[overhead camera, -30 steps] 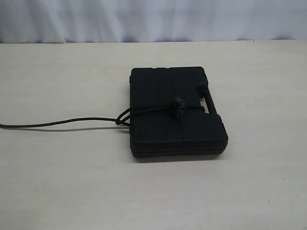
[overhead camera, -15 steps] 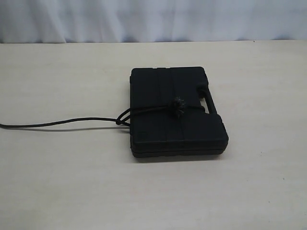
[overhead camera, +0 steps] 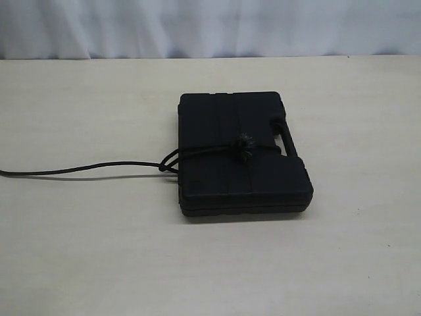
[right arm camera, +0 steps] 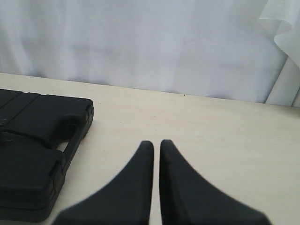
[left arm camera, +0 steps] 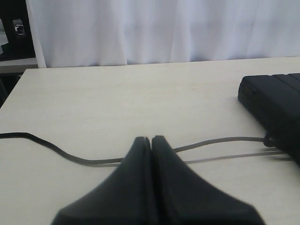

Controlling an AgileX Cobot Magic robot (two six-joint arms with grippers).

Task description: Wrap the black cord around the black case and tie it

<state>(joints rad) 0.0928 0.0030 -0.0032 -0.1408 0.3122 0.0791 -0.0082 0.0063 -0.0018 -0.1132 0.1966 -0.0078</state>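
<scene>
The black case lies flat on the table, its handle cut-out to the right. The black cord runs in from the left edge, forms a small loop at the case's left side and crosses the lid to a frayed tufted knot. Neither gripper shows in the exterior view. My left gripper is shut on nothing; the cord lies on the table beyond it, leading to the case. My right gripper holds nothing, its fingers almost together with a thin slit, off to the handle side of the case.
The pale wooden table ends at a white curtain along the back. In the left wrist view a dark shelf or stand shows past the table's far corner.
</scene>
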